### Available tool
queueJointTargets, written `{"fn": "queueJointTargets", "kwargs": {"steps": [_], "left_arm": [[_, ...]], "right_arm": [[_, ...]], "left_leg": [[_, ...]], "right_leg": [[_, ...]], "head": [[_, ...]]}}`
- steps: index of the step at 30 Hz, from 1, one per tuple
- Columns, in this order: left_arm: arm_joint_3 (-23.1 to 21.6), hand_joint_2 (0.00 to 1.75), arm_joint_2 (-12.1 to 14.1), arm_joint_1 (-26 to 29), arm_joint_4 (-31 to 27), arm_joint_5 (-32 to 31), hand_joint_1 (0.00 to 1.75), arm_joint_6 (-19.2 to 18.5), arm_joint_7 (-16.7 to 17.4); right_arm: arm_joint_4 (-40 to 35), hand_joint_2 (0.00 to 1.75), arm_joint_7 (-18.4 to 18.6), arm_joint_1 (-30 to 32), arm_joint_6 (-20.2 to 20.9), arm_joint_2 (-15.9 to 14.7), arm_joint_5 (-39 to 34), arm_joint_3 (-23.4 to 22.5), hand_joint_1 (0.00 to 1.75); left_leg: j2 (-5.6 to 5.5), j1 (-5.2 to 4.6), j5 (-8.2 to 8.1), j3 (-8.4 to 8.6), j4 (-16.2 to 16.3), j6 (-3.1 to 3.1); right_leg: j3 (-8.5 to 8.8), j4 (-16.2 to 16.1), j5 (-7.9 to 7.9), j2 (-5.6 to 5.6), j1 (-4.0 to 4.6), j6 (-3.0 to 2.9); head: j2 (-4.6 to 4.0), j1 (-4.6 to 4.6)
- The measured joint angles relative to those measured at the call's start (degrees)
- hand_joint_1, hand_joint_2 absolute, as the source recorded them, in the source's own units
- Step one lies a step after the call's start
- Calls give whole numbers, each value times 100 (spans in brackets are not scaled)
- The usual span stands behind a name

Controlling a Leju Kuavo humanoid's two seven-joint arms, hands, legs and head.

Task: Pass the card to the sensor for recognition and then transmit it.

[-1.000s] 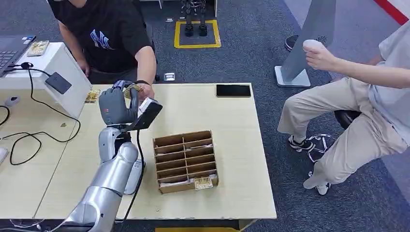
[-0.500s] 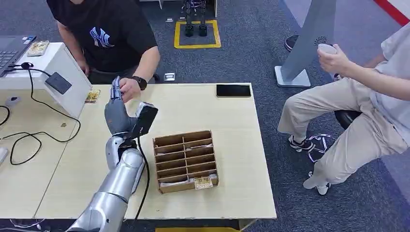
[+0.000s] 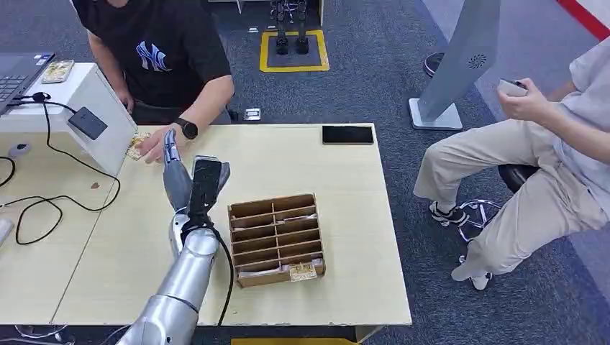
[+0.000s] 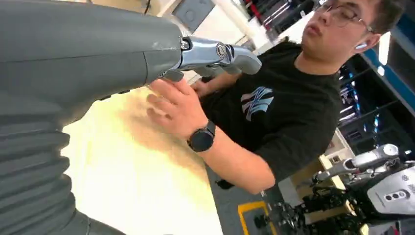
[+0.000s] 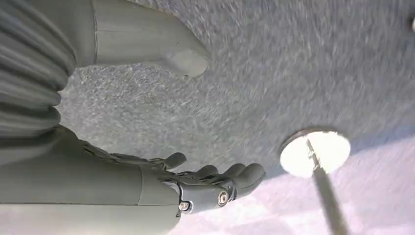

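Pale wooden counter (image 3: 338, 215) lay under my grey left hand (image 3: 175, 171), raised with fingers straight and apart, holding nothing. Beside the slanted white sensor box (image 3: 93, 115), a person's hand (image 3: 152, 146) pressed the small patterned card (image 3: 137, 144) flat. My right hand (image 5: 147, 183) hung slack, fingers spread, over speckled grey carpet (image 5: 293, 73).

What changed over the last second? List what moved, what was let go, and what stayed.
The left hand let go of the card; the person's hand took it and carried it to the table edge by the white sensor box. The left hand, now holding nothing, turned and sank a little. The seated person lowered a hand. The cardboard organizer and phone stayed put.
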Motion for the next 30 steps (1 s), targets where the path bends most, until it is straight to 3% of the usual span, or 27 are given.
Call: {"fn": "queueJointTargets", "kwargs": {"steps": [5, 11, 18, 21, 26, 30], "left_arm": [[-389, 175, -26, 196, -118, 861, 0, -212, -114], [-693, 175, -28, 327, -184, 1127, 0, -284, -138], [-999, 175, -61, 577, -302, 2155, 0, -514, -300], [-1195, 175, -70, 888, -585, 2731, 0, -538, -442], [-1427, 175, -48, 1206, -938, 2972, 0, -524, -514], [-1569, 175, 13, 1457, -1345, 3437, 0, -448, -763]], "right_arm": [[-312, 175, -55, 79, 0, 37, -8, -131, 0], [-459, 175, -55, 134, 0, 46, 94, -179, 0], [-496, 175, 26, 290, 0, 55, 871, -203, 0], [-516, 175, 99, 346, 0, 55, 851, -238, 0], [-537, 175, 131, 439, 0, 55, 870, -266, 0], [-542, 175, -26, 446, 0, 55, 567, -269, 0]], "left_leg": [[1, 0, -1, -1, 0, 1], [1, 0, -1, 0, 0, 1], [2, 0, -1, -1, 0, 1], [6, 0, -8, -1, 0, -2], [4, 0, -10, -3, -1, 0], [7, 0, -10, -2, -2, 0]], "right_leg": [[0, -1, 0, 1, 0, 0], [-3, -1, 0, 1, 0, 0], [-3, -1, 0, 1, 0, 0], [-4, -2, -2, 5, 0, 0], [-4, -3, -6, 4, 0, 3], [-4, -2, -6, 6, 0, 3]], "head": [[0, 0], [0, 0], [0, 0], [0, 0], [0, 0], [0, -2]]}}
